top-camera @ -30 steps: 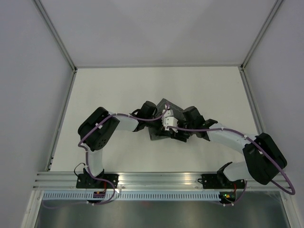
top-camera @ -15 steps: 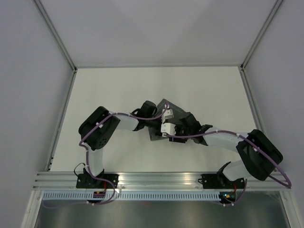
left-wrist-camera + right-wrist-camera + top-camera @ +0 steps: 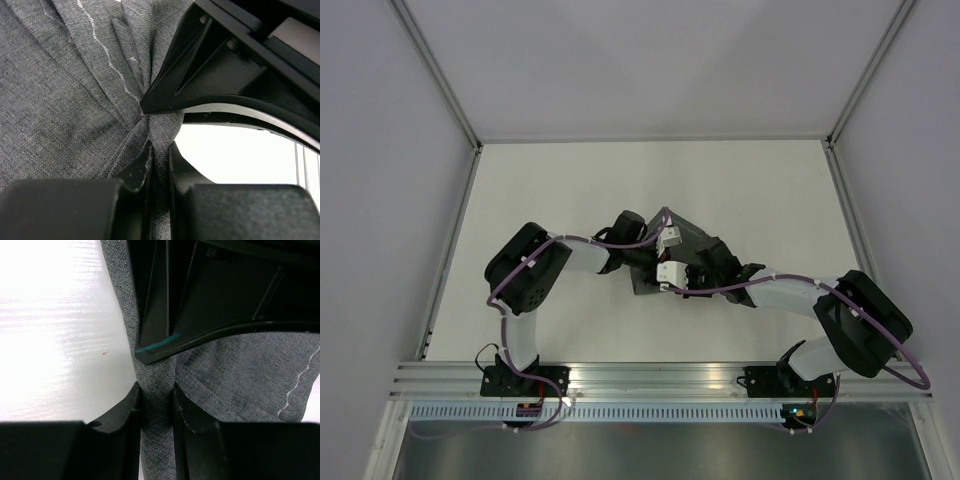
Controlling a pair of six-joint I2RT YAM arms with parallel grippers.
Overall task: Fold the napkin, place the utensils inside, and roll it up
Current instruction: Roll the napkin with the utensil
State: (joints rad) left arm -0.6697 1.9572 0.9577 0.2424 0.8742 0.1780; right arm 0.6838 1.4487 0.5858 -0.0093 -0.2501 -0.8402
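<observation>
1. Top external: the crumpled dark grey napkin (image 3: 698, 238) lies at the middle of the white worktop (image 3: 560, 190), beneath both wrists.
2. Left wrist: the left end effector (image 3: 159, 160) is clenched on a gathered pleat of napkin.
3. Right wrist: the right end effector (image 3: 157, 400) grasps a narrow napkin fold.

We see the napkin (image 3: 65, 100) in a heathered dark grey weave, crossed by a thin, pale, wavy stitch line. The table (image 3: 570, 180) is white and the cables (image 3: 720, 290) are lilac. The right gripper (image 3: 156, 392) is black, and faces a black tip (image 3: 155, 346) edged in teal.
</observation>
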